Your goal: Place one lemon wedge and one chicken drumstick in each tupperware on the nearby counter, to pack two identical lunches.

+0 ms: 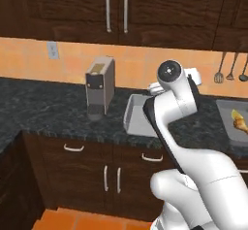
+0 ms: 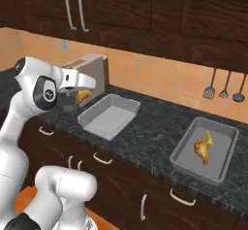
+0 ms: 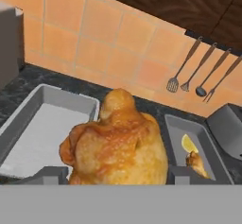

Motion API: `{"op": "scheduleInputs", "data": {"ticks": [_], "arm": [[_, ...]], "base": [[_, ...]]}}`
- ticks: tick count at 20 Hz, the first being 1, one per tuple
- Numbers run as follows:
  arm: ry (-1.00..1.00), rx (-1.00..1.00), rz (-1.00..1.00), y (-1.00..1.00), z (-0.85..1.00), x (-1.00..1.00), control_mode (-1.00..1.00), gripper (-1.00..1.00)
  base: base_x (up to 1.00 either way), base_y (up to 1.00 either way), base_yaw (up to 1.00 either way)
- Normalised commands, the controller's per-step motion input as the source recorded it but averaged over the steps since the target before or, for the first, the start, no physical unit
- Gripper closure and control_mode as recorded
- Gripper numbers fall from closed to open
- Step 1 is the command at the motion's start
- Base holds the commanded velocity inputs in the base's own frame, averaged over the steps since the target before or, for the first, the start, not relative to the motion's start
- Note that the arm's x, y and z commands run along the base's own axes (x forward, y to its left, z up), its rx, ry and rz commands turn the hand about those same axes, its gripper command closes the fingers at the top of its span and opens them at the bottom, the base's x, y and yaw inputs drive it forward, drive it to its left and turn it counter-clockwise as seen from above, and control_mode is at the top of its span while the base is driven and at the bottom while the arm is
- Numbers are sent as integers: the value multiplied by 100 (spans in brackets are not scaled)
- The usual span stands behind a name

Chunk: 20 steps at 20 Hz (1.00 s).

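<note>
The chicken drumstick (image 3: 118,145) appeared light, rigid and lumpy, with a glazed skin judged likely to be slippery; the thick meaty end offered the surest purchase, gripped across its width. In the hand view it sat low at centre, between the fingertips (image 3: 46,175). The gripper (image 2: 82,94), at middle left of the right base view, held its fingers parted wide and pinching the drumstick, poised above the counter (image 2: 145,137) just left of the empty tupperware (image 2: 129,105). The second tupperware (image 2: 184,149), at right of that frame, contained a drumstick with a yellow lemon wedge (image 2: 208,138).
</note>
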Motion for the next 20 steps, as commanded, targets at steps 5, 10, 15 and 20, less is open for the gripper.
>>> {"op": "scheduleInputs", "data": {"ticks": [5, 10, 15, 20], "arm": [[0, 0, 0, 0, 0, 0, 100, 100], [0, 0, 0, 0, 0, 0, 100, 100], [0, 0, 0, 0, 0, 0, 100, 100], [0, 0, 0, 0, 0, 0, 100, 100]], "base": [[76, 34, -41], [24, 40, -36], [11, 63, -28], [10, 23, -23]]}}
